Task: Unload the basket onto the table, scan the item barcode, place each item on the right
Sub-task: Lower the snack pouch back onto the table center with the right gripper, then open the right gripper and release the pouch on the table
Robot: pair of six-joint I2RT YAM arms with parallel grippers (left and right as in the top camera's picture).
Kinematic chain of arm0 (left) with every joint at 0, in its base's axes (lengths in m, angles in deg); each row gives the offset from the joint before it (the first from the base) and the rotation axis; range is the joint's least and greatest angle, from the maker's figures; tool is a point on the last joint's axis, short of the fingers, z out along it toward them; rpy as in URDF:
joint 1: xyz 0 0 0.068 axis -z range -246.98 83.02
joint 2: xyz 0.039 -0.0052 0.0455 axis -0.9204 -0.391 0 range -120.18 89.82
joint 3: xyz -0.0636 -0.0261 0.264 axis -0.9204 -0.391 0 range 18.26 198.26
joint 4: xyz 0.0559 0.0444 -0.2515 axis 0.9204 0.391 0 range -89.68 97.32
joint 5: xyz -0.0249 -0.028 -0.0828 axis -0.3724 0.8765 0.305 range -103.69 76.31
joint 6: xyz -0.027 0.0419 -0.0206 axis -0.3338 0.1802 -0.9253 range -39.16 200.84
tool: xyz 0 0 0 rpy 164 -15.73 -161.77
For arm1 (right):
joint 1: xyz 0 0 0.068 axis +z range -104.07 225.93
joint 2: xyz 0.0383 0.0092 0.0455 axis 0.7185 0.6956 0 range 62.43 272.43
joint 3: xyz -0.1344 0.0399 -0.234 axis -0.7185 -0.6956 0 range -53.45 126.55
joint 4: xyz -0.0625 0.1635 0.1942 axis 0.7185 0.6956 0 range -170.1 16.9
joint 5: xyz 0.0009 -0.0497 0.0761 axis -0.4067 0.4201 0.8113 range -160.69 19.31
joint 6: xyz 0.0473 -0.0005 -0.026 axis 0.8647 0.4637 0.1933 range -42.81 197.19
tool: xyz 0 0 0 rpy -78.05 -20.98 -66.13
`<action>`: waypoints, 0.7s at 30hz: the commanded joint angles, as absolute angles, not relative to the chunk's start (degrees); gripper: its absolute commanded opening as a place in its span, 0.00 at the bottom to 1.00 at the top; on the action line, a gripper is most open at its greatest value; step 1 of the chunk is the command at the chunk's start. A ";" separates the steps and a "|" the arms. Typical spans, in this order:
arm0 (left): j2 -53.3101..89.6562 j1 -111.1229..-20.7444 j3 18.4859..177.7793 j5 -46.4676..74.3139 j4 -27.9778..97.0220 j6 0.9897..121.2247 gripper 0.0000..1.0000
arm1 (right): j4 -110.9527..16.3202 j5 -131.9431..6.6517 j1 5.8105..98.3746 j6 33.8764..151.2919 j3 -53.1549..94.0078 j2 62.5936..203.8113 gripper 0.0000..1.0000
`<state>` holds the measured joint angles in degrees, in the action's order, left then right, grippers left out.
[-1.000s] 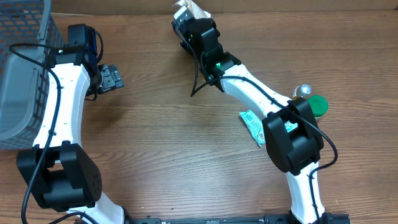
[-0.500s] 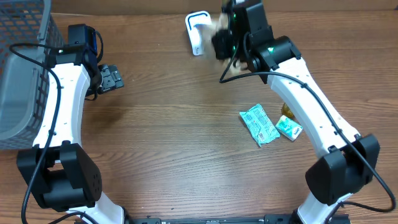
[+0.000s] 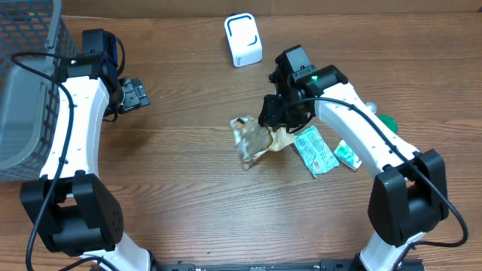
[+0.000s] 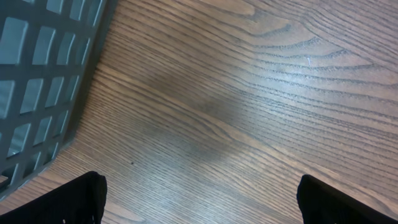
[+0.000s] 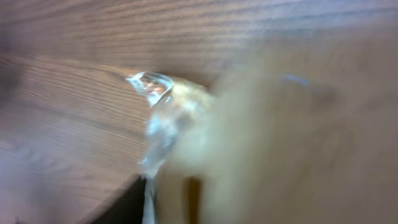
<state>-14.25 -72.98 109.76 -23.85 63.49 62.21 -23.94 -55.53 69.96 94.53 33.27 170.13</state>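
Right now my right gripper (image 3: 273, 114) is hanging low over the middle of the wooden table (image 3: 188, 196), pointing down at a crinkled clear-wrapped packet (image 3: 251, 138) with something tan inside. From overhead the fingers are sitting over the packet's right end, and I cannot tell whether they are gripping it or only touching it. The right wrist view is blurring badly: a shiny wrapper corner and a tan mass are filling the frame, so how wide the jaws are standing is not readable either. The rest of the packet is in the air above the wood, spreading out to the left of the gripper.

Just to the right of it a green sachet (image 3: 314, 150) is lying flat, its near edge in the overhead view almost touching the tan end of the packet. Beyond that a smaller green-and-white sachet (image 3: 349, 154) is showing beside my right forearm, and a green round lid (image 3: 387, 123) is peeking out behind the arm.

The white scanner (image 3: 243, 39) is standing at the far edge of the table, well apart from the packet.

My left gripper (image 3: 134, 94) is hovering over bare wood at the left side, jaws spread fully and carrying nothing; in its wrist view the black fingers (image 4: 81, 198) are showing only at the lower corners. A grey mesh basket (image 3: 30, 45) is sitting just beside it, at the far left corner.
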 commanded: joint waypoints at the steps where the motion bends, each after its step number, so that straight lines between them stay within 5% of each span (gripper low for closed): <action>1: -14.43 -72.59 110.66 -24.59 63.45 62.84 1.00 | -26.93 -61.28 69.96 94.77 29.99 169.93 0.54; 8: -14.43 -72.59 110.66 -24.59 63.43 62.84 1.00 | -31.52 -67.77 69.96 94.79 26.80 169.93 0.71; 14: -14.43 -72.59 110.66 -24.59 63.45 62.84 1.00 | -36.01 -73.37 69.96 94.79 26.75 169.93 0.99; 21: -14.43 -72.59 110.66 -24.59 63.43 62.84 0.99 | -37.19 -73.83 69.96 94.79 26.75 169.93 1.00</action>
<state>-14.25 -72.98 109.76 -23.85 63.49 62.21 -36.92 -72.60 69.96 94.92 26.84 170.13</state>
